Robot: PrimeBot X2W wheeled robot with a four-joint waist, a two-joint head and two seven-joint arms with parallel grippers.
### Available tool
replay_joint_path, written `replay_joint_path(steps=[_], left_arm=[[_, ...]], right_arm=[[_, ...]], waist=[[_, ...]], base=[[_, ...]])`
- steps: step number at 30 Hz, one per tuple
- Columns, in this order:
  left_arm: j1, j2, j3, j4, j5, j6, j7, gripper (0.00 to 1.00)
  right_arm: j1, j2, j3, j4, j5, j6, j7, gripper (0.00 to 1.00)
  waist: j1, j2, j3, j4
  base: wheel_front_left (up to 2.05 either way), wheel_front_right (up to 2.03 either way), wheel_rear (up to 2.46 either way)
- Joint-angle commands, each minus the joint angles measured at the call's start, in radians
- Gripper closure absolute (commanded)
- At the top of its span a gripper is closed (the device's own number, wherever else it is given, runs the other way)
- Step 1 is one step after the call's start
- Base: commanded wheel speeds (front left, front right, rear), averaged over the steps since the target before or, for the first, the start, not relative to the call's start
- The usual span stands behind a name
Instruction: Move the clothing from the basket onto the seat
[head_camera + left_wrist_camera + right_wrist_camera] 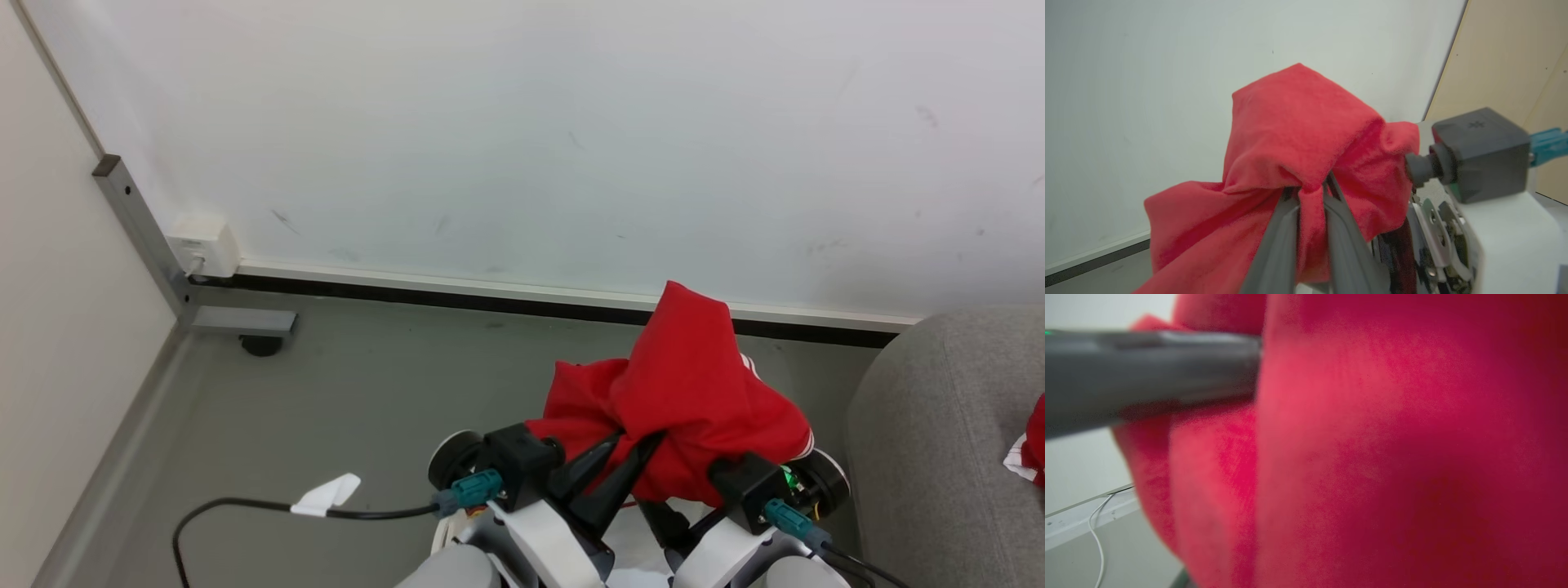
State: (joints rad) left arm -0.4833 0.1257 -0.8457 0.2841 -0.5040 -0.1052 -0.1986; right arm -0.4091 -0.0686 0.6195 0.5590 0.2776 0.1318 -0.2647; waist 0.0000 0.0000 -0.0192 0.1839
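Left gripper (638,439) is clamped tight on a fold of the red garment (686,384). In the left wrist view its two dark fingers (1278,241) come together with a pinch of cloth squeezed between them, and the rest of the fabric balloons above and spills down either side. The garment is held in the air over the floor, left of the sofa (939,425) and not touching it.

Beside it, the right gripper (668,516) runs up beneath the same bundle. Its fingertips are buried in the cloth, so I cannot tell how far apart they are or whether they grip anything. The black camera block (739,480) on that wrist presses against the hanging fabric and has a teal plug (785,516) behind it.

That block has a faint mark on its top face in the left wrist view, too blurred to read. A white tag (326,494) is wrapped round a black cable (212,510); any print on it is too small to see.

The floor (367,392) is flat grey, meeting a scuffed white wall (531,122) above a dark skirting strip. A grey metal post (139,224) with a white socket box (204,243) stands in the corner.

A second red garment (1033,445) with white trim lies on the sofa, cut off by the frame's edge. The right wrist view is mostly blurred red (far too close to focus), crossed by a dark bar (1147,375) that I cannot place.
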Motion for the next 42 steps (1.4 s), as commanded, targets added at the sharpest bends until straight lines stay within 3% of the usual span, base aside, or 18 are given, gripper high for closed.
replay_joint_path(steps=[1, 29, 31, 32, 33, 42], left_arm=[[0.009, 0.0, -0.002, 0.0, -0.011, -0.005, 0.001, 1.0], [-0.023, 0.039, 0.054, 0.036, -0.051, 0.028, -0.033, 1.0], [-0.021, 0.041, 0.056, 0.035, -0.052, 0.032, -0.035, 0.53], [-0.019, 0.041, 0.057, 0.033, -0.052, 0.033, -0.037, 0.12], [-0.017, 0.04, 0.059, 0.031, -0.053, 0.034, -0.037, 0.0], [0.005, 0.057, 0.061, 0.006, -0.042, 0.026, -0.05, 0.0]], right_arm=[[-0.008, 0.002, -0.022, -0.006, -0.015, -0.002, 0.001, 1.0], [0.046, 0.007, -0.031, -0.119, -0.001, -0.002, 0.0, 1.0], [0.047, 0.007, -0.037, -0.123, -0.004, -0.002, 0.0, 1.0], [0.048, 0.006, -0.042, -0.127, -0.006, -0.002, 0.0, 1.0], [0.051, 0.004, -0.048, -0.131, -0.008, -0.002, 0.0, 1.0], [0.078, -0.024, -0.128, -0.168, -0.028, -0.002, 0.0, 1.0]], waist=[[0.0, 0.0, 0.0, 0.006], [0.0, 0.0, 0.026, -0.086], [0.0, 0.0, 0.025, -0.094], [0.0, 0.0, 0.024, -0.098], [0.0, 0.0, 0.024, -0.103], [0.0, 0.0, 0.031, -0.164]], base=[[0.0, 0.0, 0.0], [0.0, 0.0, 0.0], [0.0, 0.0, 0.0], [0.0, 0.0, 0.0], [0.0, 0.0, 0.0], [0.0, 0.0, 0.0]])
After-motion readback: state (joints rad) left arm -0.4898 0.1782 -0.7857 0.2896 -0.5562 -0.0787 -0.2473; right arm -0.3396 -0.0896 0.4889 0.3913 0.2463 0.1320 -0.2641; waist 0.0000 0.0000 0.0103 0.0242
